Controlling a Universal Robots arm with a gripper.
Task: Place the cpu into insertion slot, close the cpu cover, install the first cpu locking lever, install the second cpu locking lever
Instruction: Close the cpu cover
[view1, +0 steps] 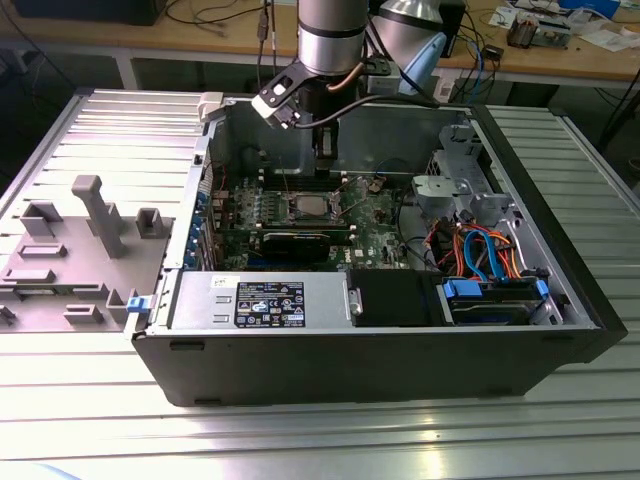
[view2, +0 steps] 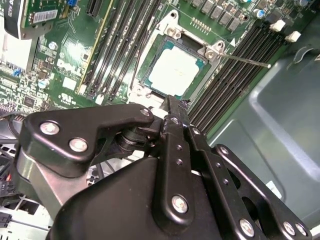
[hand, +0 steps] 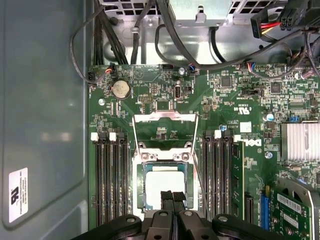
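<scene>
on the ribbed grey metal counter (view1: 100, 120) sits an open black computer case (view1: 350, 350). inside, the small square silver-grey cpu (hand: 164, 185) lies flat in the silver-rimmed insertion slot (hand: 141, 190), edges parallel to it. the thin silver frame cpu cover (hand: 165, 118) is swung open. the black hand (hand: 172, 196), fingers pressed together, hangs over the cpu's edge.

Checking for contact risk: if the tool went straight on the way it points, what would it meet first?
Most likely the cpu, lying in the insertion slot right ahead of the tool; the gap between them is hard to judge.
</scene>
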